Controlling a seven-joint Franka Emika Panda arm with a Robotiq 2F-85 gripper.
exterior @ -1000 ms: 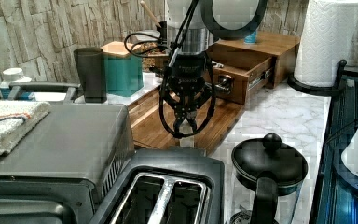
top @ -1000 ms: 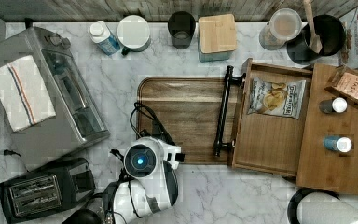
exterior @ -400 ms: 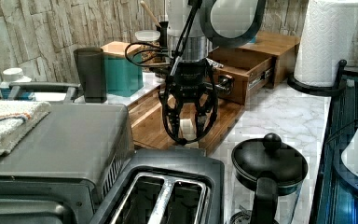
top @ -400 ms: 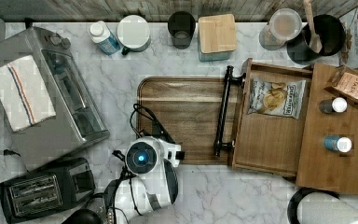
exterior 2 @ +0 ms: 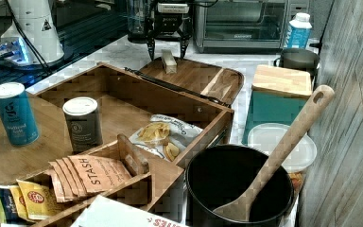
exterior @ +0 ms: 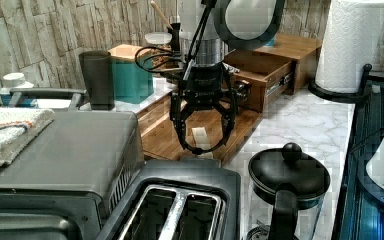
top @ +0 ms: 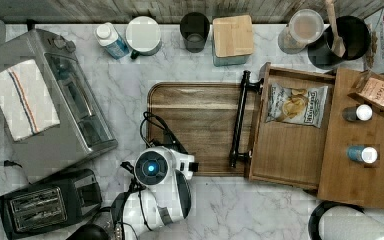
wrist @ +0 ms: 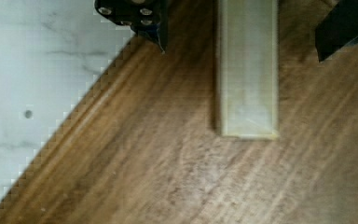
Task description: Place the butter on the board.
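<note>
Butter, a pale rectangular stick, is lying flat on the board in the left view, near the board's front edge, and the gripper is hanging over it with its black curved fingers spread wide, one on each side and neither touching it; a second ago the fingers were closed at about the same height, so the gripper has just opened. In the top view the dark brown wooden board, rounded at the corners with a groove round its rim, is resting on the marble-patterned tabletop between a steel toaster oven and a wooden tray holding a crisp packet; the white arm is covering the board's lower left corner much as it was before. In the right view the butter is lying on the board at its far end, just under the gripper, whose fingers are standing apart above it. In the wrist view the butter is showing as a smooth, waxy cream block with square ends on the streaked wood grain of the board, with a black fingertip well clear on either side and the grooved rim running diagonally beside the tabletop.
</note>
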